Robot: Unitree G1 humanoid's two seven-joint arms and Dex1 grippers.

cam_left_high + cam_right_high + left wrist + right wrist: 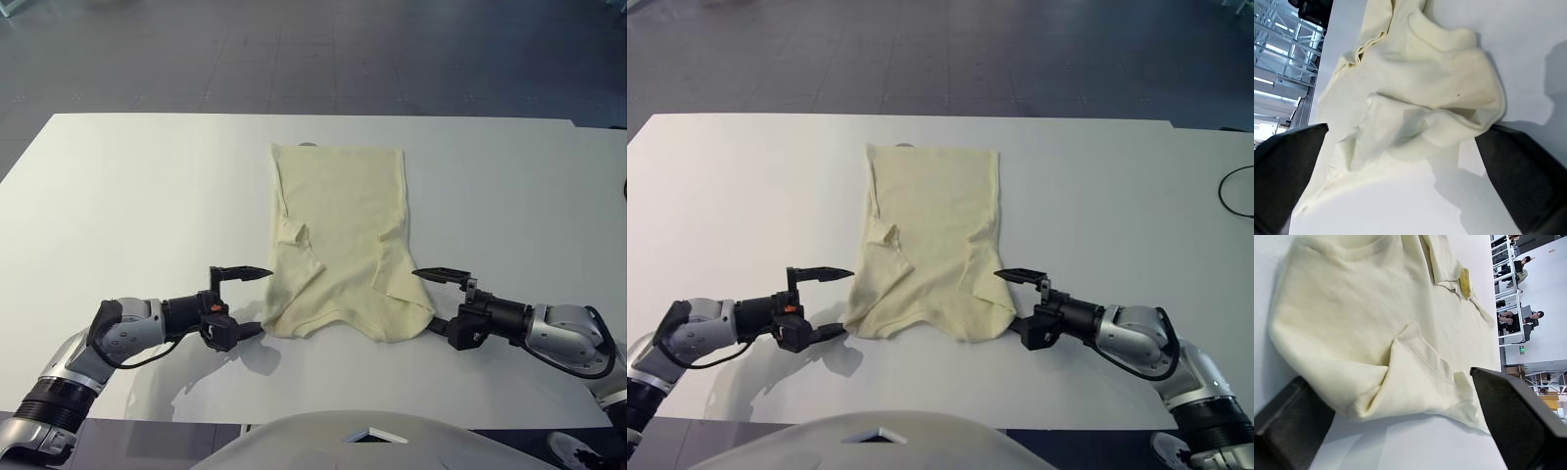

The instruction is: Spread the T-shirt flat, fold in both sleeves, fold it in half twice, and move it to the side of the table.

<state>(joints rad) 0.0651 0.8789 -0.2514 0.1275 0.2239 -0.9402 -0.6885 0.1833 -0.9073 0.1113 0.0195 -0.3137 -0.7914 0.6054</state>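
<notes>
- While the T-shirt, folded narrow, lies lengthwise mid-surface, its collar end sits close to the near edge.
- The left gripper and the right gripper flank that end, spread wide and holding nothing.
- Each should pinch its corner through all layers, then carry evenly to the far hem.

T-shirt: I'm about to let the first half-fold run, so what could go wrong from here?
1. The left gripper and right gripper stand open at the near corners of the T-shirt, where layers are stacked; a pinch may catch only some, leaving the rest sagging.
2. The folded-in sleeve lies rumpled and loose; lifting could let it flop out.
3. If one gripper misses, the fold would likely skew.
</notes>
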